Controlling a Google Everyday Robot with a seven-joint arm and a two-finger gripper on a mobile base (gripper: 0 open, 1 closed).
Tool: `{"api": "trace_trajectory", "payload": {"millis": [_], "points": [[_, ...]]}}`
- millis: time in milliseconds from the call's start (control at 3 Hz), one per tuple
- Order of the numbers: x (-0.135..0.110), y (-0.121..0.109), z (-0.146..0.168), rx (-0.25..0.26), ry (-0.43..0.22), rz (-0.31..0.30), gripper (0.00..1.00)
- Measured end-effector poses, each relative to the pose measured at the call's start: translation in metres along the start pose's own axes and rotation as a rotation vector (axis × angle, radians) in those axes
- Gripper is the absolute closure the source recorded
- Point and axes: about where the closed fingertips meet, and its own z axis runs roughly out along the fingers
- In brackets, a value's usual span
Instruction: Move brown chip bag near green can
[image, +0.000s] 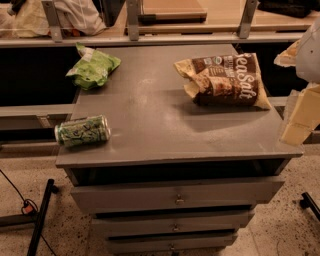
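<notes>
nearest you, three grey drawers stack under a flat grey cabinet top, each with a small metal pull at its centre. a speckled floor shows on either side of them, with a black stand leg and a thin cable low on the left.

on the front-left corner of the top, the green can lies on its side. its long axis runs left to right, the right end tipped slightly away from you. its left silver end sits at, or just over, the left edge of the top.

the gripper shows as pale cream blocks at the right border of the view, just off the front-right part of the top. it is apart from everything on the surface. you cannot tell whether it is open or closed.

between the can and the far-right quarter lies a broad bare stretch of grey, covering the middle and front right of the top.

the brown chip bag lies flat in the far-right quarter, well apart from the can. its long axis runs left to right, roughly in line with the back edge. the crumpled tan end points left, and the large white lettering sits at the right end, turned sideways. its right corner is close to the right edge of the top.

at the far-left corner a smaller bright green snack bag lies crumpled, partly over the left edge.

behind the top runs a wooden shelf with metal uprights.
</notes>
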Motion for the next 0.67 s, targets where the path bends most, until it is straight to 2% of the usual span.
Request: {"api": "trace_trajectory", "payload": {"millis": [333,667], "points": [[-0.002,-0.006,0.002,0.018,-0.001,-0.008,0.0],[-0.003,-0.029,0.018,0.069,0.013,-0.021,0.0]]}}
